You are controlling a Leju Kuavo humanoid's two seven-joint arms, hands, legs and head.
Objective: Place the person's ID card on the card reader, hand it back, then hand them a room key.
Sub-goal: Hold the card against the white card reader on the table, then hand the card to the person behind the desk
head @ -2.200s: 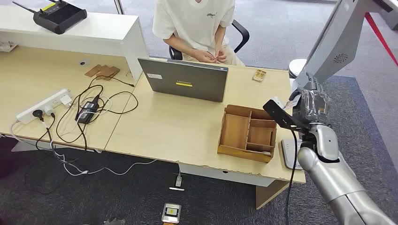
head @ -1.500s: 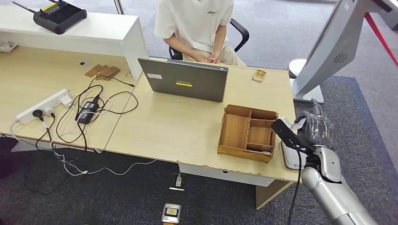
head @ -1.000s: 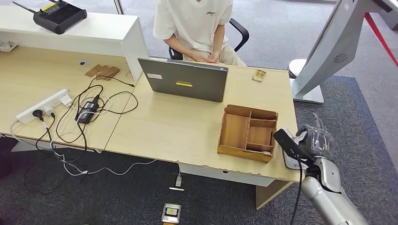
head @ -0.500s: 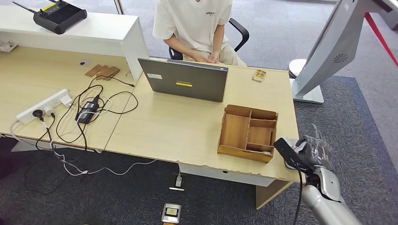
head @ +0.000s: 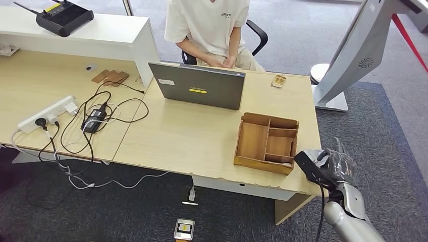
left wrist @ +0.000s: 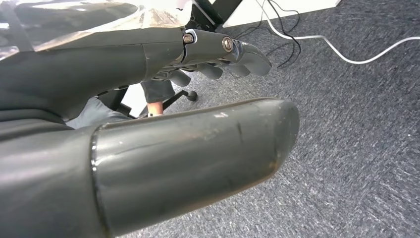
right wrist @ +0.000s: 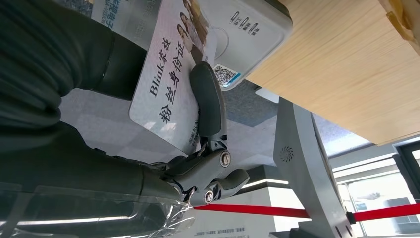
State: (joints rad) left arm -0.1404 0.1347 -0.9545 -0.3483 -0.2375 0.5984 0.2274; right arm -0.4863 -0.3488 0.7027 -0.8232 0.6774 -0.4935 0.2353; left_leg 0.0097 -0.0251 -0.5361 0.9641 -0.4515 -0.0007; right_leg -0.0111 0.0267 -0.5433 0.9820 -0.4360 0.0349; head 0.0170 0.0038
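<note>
The white printed ID card [right wrist: 168,94] is pinched between the thumb and a finger [right wrist: 208,104] of my right hand [head: 339,164]. This hand hovers at the desk's front right corner, just past the wooden tray [head: 267,143]. In the right wrist view the card lies close over the white card reader [right wrist: 247,29], partly covering it; I cannot tell whether they touch. My left hand [left wrist: 198,99] hangs over the grey carpet and holds nothing, its fingers loosely apart. The person [head: 212,25] sits behind the desk with both hands together in their lap.
A grey laptop [head: 199,85] stands mid-desk, facing the person. A small wooden item [head: 278,79] lies at the far right of the desk. Cables and a power strip [head: 48,113] cover the left desk. A white stand [head: 348,55] rises right of the desk.
My right hand has come down and back toward me with the card, from above the tray's right side to the desk's front right corner. The person's hands have settled.
</note>
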